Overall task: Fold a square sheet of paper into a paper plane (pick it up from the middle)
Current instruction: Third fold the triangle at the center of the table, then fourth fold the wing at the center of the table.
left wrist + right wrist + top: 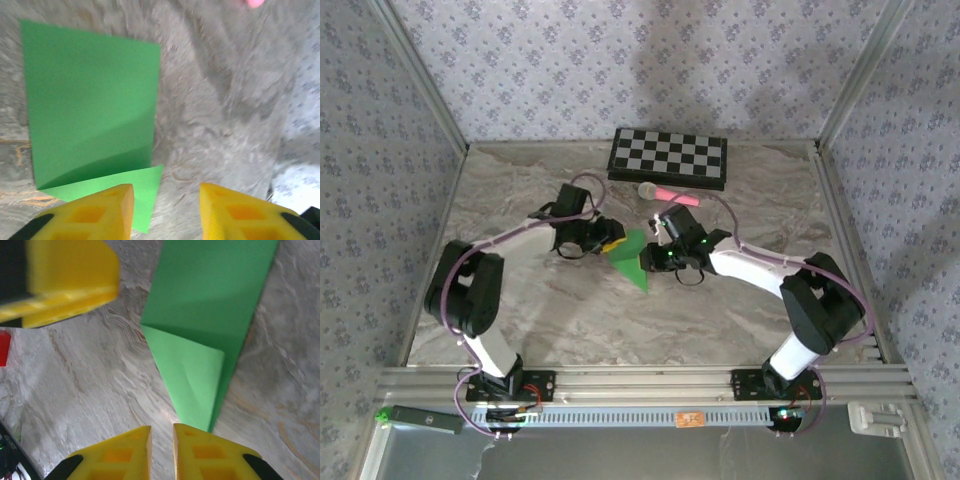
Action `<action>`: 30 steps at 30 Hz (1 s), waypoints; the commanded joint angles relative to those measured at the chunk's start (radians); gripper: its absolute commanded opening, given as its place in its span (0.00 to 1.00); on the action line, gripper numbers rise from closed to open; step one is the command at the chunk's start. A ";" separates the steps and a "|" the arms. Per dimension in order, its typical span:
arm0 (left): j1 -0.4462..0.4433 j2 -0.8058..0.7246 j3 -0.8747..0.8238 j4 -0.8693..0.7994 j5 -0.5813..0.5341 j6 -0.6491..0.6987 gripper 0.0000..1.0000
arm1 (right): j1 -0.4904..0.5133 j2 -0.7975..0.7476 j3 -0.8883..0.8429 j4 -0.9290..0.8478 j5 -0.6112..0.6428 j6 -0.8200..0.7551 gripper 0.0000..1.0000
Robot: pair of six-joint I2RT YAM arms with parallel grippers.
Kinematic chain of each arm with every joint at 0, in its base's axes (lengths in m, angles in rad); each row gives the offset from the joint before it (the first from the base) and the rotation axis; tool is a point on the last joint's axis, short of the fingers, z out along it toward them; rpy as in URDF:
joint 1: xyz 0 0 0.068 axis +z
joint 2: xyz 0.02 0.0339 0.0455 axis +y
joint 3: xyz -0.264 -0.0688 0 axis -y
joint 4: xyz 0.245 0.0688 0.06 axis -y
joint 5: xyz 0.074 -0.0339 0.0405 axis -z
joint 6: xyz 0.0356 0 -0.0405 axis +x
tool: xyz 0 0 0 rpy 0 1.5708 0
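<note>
The partly folded bright green sheet of paper lies flat on the marble-patterned tabletop between the two arms, one corner turned over. The left arm's yellow fingers stand parted and empty at that flap's edge. The right arm's yellow fingers are barely apart, holding nothing, near the sheet's pointed end.

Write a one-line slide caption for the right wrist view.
Green paper sheet, one corner folded, on the marble table before the right arm's slightly parted jaws.
</note>
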 commanded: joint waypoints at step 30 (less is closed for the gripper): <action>0.055 0.154 -0.089 0.086 0.148 -0.100 0.33 | -0.013 0.261 -0.003 0.058 0.055 0.187 0.25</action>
